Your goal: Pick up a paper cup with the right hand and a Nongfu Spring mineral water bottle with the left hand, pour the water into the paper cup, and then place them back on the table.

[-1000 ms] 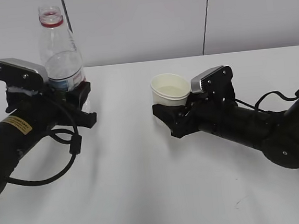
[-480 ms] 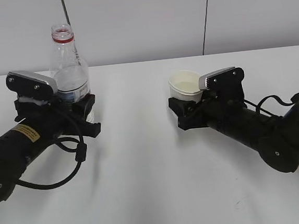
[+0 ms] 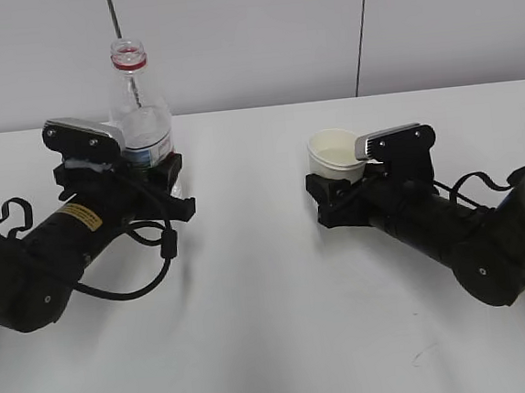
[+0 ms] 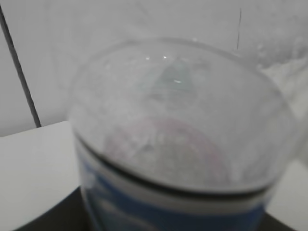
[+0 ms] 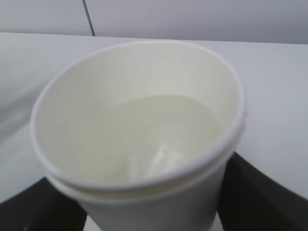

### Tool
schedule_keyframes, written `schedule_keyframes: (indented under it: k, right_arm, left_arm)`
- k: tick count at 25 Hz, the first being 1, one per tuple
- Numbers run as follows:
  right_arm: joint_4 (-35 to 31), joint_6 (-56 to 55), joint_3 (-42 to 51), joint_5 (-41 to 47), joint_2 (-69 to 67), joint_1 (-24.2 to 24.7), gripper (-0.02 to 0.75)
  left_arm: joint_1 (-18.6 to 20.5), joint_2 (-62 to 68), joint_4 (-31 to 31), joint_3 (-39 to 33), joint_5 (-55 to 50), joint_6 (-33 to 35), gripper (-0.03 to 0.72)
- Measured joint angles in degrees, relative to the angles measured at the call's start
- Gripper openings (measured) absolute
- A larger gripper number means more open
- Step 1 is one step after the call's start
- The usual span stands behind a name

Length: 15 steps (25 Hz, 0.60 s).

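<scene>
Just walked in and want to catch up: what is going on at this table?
Two black robot arms each hold one thing. The left end effector grips a tall clear uncapped plastic bottle, upright. The right end effector grips a small off-white paper cup with liquid in it. Both sit low over the white table, well apart.

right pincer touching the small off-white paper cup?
Touching. In the right wrist view the black pincer sits against both sides of the small off-white paper cup; the exterior view shows the cup seated in it.
</scene>
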<state>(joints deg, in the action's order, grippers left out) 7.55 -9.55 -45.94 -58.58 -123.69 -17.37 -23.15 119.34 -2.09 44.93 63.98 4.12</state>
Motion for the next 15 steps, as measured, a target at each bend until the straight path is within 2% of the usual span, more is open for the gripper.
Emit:
schedule_keyframes:
  k: [10, 15]
  right_arm:
    - [-7.6, 0.7, 0.0, 0.3, -0.1, 0.0, 0.526]
    - [-9.2, 2.7, 0.0, 0.3, -1.9, 0.0, 0.526]
  left_arm:
    - [0.0, 2.1, 0.2, 1.0, -0.2, -1.3, 0.311]
    - [0.0, 2.1, 0.2, 1.0, -0.1, -1.3, 0.311]
